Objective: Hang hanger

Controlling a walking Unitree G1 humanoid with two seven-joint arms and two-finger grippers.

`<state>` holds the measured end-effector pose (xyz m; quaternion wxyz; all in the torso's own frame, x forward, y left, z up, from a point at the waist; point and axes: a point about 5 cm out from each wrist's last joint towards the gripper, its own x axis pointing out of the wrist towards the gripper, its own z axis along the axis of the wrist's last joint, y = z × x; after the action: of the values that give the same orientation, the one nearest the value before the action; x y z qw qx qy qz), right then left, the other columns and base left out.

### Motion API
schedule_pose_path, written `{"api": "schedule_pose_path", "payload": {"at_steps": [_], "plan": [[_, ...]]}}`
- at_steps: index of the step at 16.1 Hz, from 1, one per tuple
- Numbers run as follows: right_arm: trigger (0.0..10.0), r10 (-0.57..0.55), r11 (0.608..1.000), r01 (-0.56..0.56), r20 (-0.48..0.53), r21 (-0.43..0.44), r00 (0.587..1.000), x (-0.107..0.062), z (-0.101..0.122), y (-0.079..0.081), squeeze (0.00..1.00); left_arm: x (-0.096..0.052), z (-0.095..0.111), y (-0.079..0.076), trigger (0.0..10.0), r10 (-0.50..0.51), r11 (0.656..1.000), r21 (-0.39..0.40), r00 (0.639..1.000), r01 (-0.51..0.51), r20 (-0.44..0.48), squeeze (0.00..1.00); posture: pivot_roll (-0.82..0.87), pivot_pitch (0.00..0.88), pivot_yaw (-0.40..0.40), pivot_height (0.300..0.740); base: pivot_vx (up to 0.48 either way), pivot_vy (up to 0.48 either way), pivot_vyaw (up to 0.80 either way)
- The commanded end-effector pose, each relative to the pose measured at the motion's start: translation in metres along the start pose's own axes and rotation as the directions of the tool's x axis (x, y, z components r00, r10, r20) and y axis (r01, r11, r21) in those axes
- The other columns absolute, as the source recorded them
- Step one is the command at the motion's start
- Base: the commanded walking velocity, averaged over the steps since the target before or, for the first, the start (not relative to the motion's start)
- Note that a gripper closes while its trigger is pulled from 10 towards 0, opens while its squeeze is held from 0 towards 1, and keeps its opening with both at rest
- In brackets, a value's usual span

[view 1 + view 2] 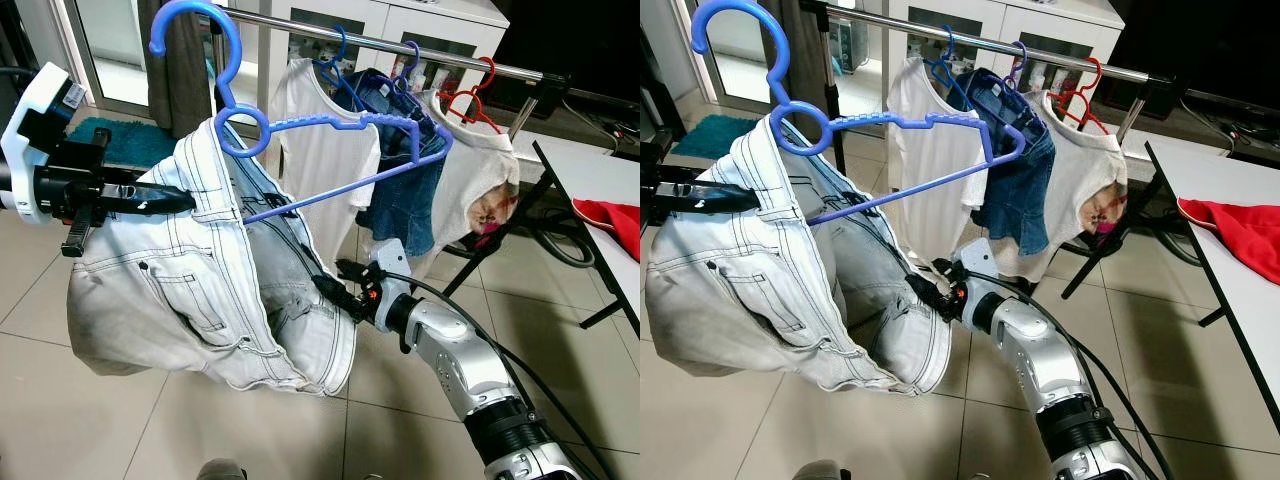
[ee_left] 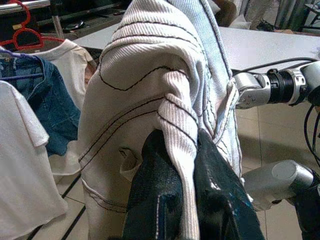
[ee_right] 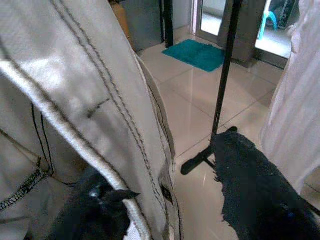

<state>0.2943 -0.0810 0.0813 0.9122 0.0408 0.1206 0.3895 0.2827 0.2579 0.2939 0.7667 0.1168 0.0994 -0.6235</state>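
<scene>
While held up in front of the chrome clothes rail, blue plastic hanger with one end tucked inside the waistband of pale washed-denim jeans, hook tilted up at the left, well short of the rail. Left gripper at the left, clenched on a bunched fold of the jeans' waistband, cloth squeezed between its black fingers. Right gripper low at the middle, pushed in against the jeans' hanging side; jaws parted around the waistband edge, one finger clear of the cloth, so a firm grip not certain. Beyond, on the rail's far right: white T-shirt, dark blue denim garment, cream top on a red hanger. Probably light, stiff and slick as to the hanger; heavy, limp and prone to slide off as to the denim. Best taken by the hanger's neck, just under the hook, not by the cloth.
</scene>
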Motion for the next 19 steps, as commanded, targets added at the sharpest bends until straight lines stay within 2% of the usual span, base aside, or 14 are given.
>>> {"api": "schedule_pose_path", "payload": {"at_steps": [1, 9, 11, 14, 17, 19], "plan": [[0.0, -0.016, 1.0, 0.016, 0.009, 0.01, 1.0, -0.003, 0.0, -0.005, 0.0, -0.002, 0.014, -0.002, 0.0, 0.005, 0.998, 0.067, 0.999, -0.007, 0.033, 0.0, 0.07, 0.0, -0.103, 0.74, 0.0, 0.0, 0.0], [0.0, -0.002, 0.999, 0.001, 0.02, 0.038, 1.0, -0.006, 0.002, -0.011, 0.0, -0.003, 0.01, -0.003, 0.0, 0.015, 0.998, 0.063, 0.999, -0.017, 0.035, 0.0, 0.08, 0.0, -0.109, 0.74, 0.0, 0.0, 0.0], [0.0, -0.01, 0.997, 0.007, 0.04, 0.076, 0.999, -0.006, 0.005, -0.013, 0.0, -0.003, 0.006, -0.003, 0.0, 0.025, 0.998, 0.058, 0.999, -0.026, 0.03, 0.0, 0.07, 0.0, -0.109, 0.74, 0.0, 0.0, 0.0], [0.0, -0.097, 0.983, 0.084, 0.077, 0.163, 0.992, -0.013, 0.015, -0.034, 0.0, -0.001, -0.01, -0.007, 0.0, 0.036, 0.999, 0.036, 0.999, -0.036, -0.017, 0.0, 0.07, 0.0, -0.111, 0.74, 0.0, 0.0, 0.0], [0.0, -0.223, 0.946, 0.193, 0.089, 0.26, 0.971, -0.024, 0.026, -0.064, 0.0, 0.001, -0.027, -0.016, 0.0, 0.035, 0.999, -0.006, 0.999, -0.035, -0.037, 0.0, 0.07, 0.0, -0.12, 0.74, 0.0, 0.0, 0.0], [0.0, -0.271, 0.926, 0.234, 0.091, 0.295, 0.958, -0.028, 0.031, -0.076, 0.0, 0.0, -0.036, -0.022, 0.0, 0.04, 0.999, -0.023, 0.997, -0.041, -0.06, 0.0, 0.07, 0.0, -0.125, 0.74, 0.0, 0.0, 0.0]]}}
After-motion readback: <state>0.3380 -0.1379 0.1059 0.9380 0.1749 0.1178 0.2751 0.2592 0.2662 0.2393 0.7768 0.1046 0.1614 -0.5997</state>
